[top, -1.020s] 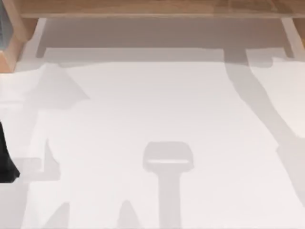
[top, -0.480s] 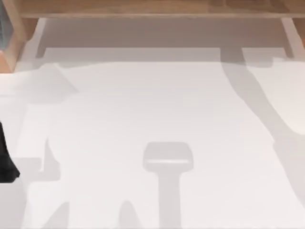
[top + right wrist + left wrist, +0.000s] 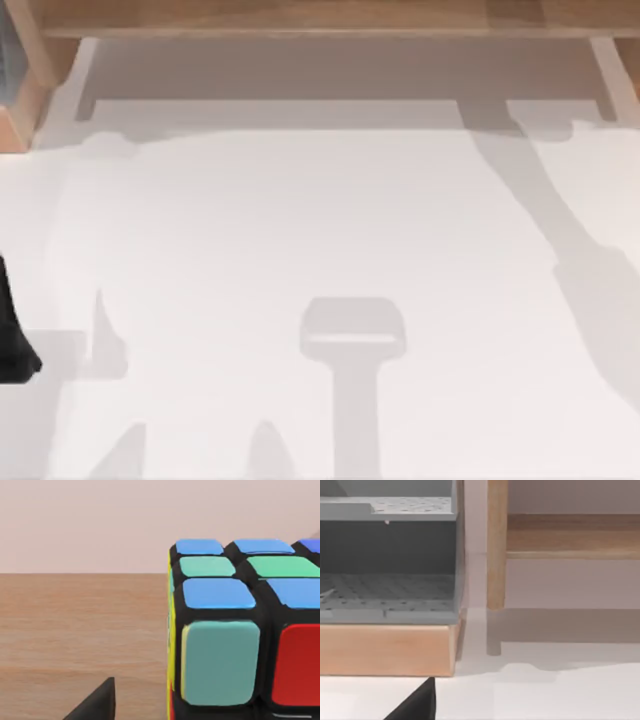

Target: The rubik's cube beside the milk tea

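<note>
One thing of the task is in view, the rubik's cube [image 3: 235, 625], seen close up from the right wrist, resting on a brown wooden surface [image 3: 75, 630] with a pale wall behind it. Blue and green stickers are shown on its upper face, and a teal and a red one on the face turned toward the camera (a thin yellow edge is visible on the side face). It sits upright and square, flat on one face; being a cube, it has no long axis, so only the alignment of its faces matters. A dark tip of the right hand [image 3: 95, 705] is seen beside the cube and apart from it; whether this hand is released or clenched cannot be told. The step in hand is judged to be the approach to grasp the cube: it is done well if the hand is centred on the cube, fingers squared to two opposite flat faces, and closed only once both sides are straddled. The left hand [image 3: 417, 705] is idle near a wooden-based grey rack [image 3: 387, 565], its state likewise not determinable. From above, a white tabletop [image 3: 320, 230] with arm shadows is shown.
</note>
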